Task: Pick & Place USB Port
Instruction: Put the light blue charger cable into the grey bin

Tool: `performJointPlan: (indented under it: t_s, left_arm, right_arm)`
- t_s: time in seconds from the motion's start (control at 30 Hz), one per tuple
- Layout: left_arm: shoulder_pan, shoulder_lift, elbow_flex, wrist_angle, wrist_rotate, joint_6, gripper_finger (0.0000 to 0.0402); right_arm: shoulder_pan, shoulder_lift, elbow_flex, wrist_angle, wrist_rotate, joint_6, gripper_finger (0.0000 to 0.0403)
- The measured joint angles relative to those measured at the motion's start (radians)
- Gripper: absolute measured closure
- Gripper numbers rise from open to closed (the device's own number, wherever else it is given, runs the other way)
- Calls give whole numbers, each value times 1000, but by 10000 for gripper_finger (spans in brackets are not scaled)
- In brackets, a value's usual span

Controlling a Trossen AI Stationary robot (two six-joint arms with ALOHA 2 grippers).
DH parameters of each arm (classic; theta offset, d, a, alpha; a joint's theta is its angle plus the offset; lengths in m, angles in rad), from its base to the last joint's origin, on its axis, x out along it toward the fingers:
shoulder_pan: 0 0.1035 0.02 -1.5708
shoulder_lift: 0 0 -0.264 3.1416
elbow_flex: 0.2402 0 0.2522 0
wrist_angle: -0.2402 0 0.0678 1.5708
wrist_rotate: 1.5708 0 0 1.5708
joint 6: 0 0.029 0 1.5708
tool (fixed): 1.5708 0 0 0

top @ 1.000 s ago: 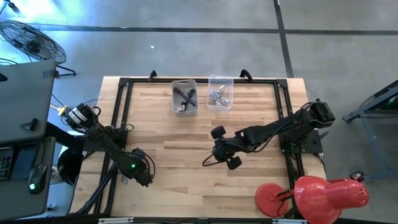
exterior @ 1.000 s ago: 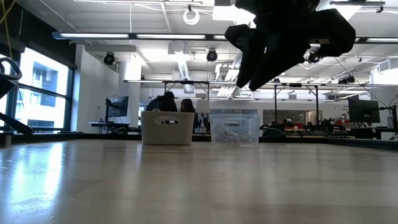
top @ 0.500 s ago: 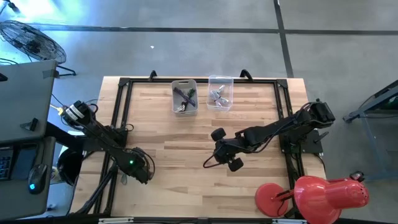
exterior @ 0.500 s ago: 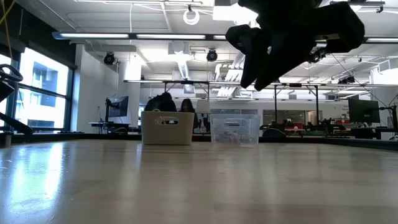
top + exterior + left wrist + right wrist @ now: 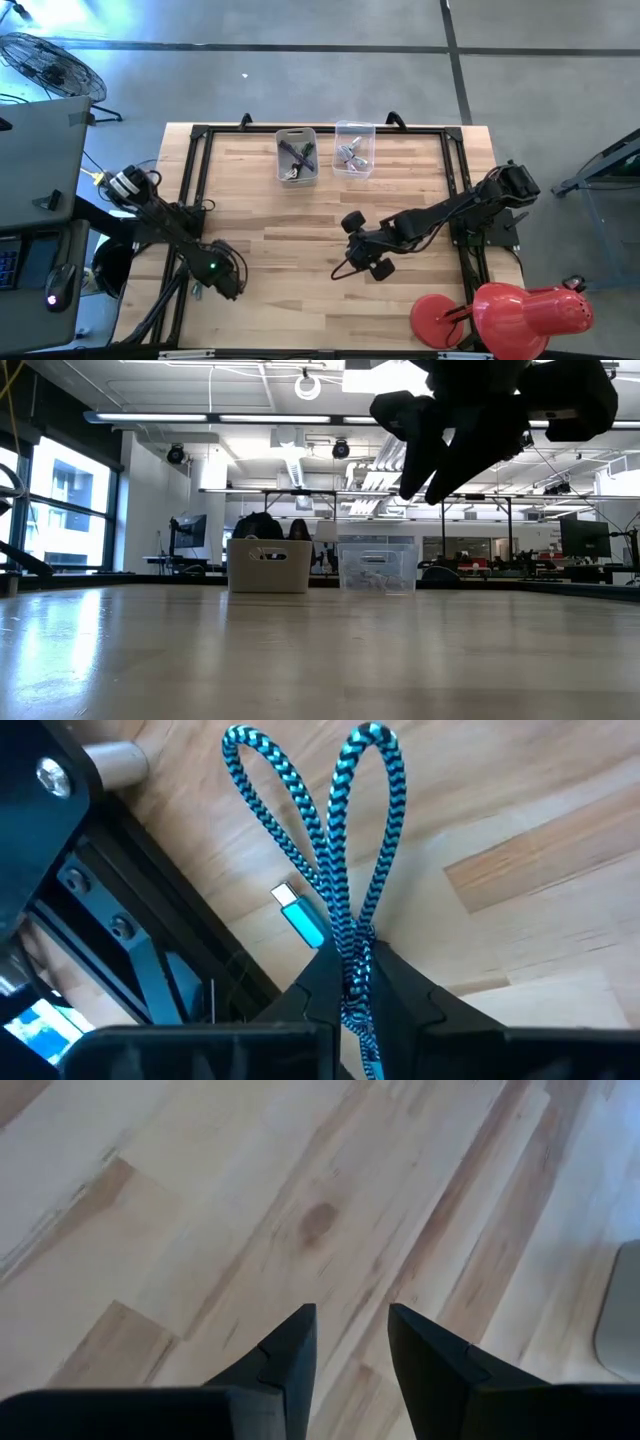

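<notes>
A blue-and-black braided USB cable (image 5: pixel 345 840) shows in the left wrist view. Its two loops reach out past my left gripper (image 5: pixel 355 982), which is shut on the bundled strands. The cable's blue plug (image 5: pixel 300 916) sticks out beside the loops. This gripper is at the table's near left (image 5: pixel 216 276), by the black frame rail. My right gripper (image 5: pixel 362 250) hangs open above the middle of the table (image 5: pixel 350 1345) and holds nothing. It is high in the low view (image 5: pixel 440 455). My left gripper pinches several strands of the cable together (image 5: pixel 352 952) between its two fingers, just behind where the two loops (image 5: pixel 370 760) begin. The fingers lie along the bundle. The loops and the blue plug reach forward past the fingertips over the wood.
A white bin (image 5: pixel 296 155) with dark cables and a clear bin (image 5: pixel 354 148) with small parts stand at the table's far edge. A red lamp (image 5: pixel 510 315) stands at the near right corner. Black frame rails (image 5: pixel 190 200) run along the table's sides.
My right gripper has drifted a little toward the table's right and near edges, still open and above the wood.
</notes>
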Motion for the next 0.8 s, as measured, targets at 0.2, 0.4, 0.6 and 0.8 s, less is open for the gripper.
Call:
performJointPlan:
  t_s: [0.2, 0.4, 0.6, 0.8]
  left_arm:
    - [2, -14, 133, -111, -209, 120, 375]
    - [0, -142, 281, -287, -555, 151, 375]
    - [21, -257, 367, -417, -1033, 233, 375]
    - [163, -393, 324, -409, -1294, 349, 375]
  right_arm:
    - [0, 0, 0, 2, 54, -3, 284]
    - [0, -10, 0, 16, 104, -7, 284]
    - [17, -59, 0, 20, 166, 19, 284]
    - [46, -123, 0, 37, 281, 22, 284]
